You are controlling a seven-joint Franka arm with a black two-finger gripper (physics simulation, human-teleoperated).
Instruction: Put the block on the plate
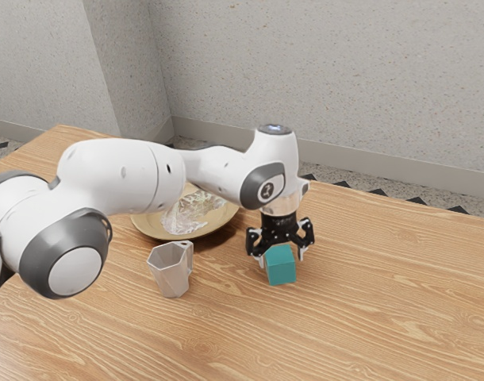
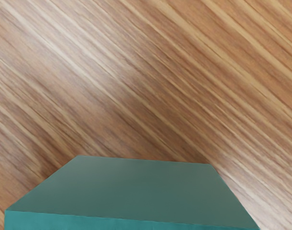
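My gripper (image 1: 280, 255) points down over the teal block (image 1: 281, 270), its fingers standing open on either side of the block's upper part. A small gap shows between the block and the finger toward the exterior view's right. The block looks to be resting on the table. In the wrist view the block (image 2: 141, 191) is large at the lower edge, just under the hand. The plate (image 1: 151, 230), shallow and yellowish with a pale streaked pattern inside, lies behind the mug, partly hidden by my arm.
A pale, faceted mug (image 1: 170, 271) stands on the wooden table (image 1: 369, 309), between the block and the arm's base side, close to the plate's near rim. A speckled wall (image 1: 369, 87) rises beyond the table's far edge.
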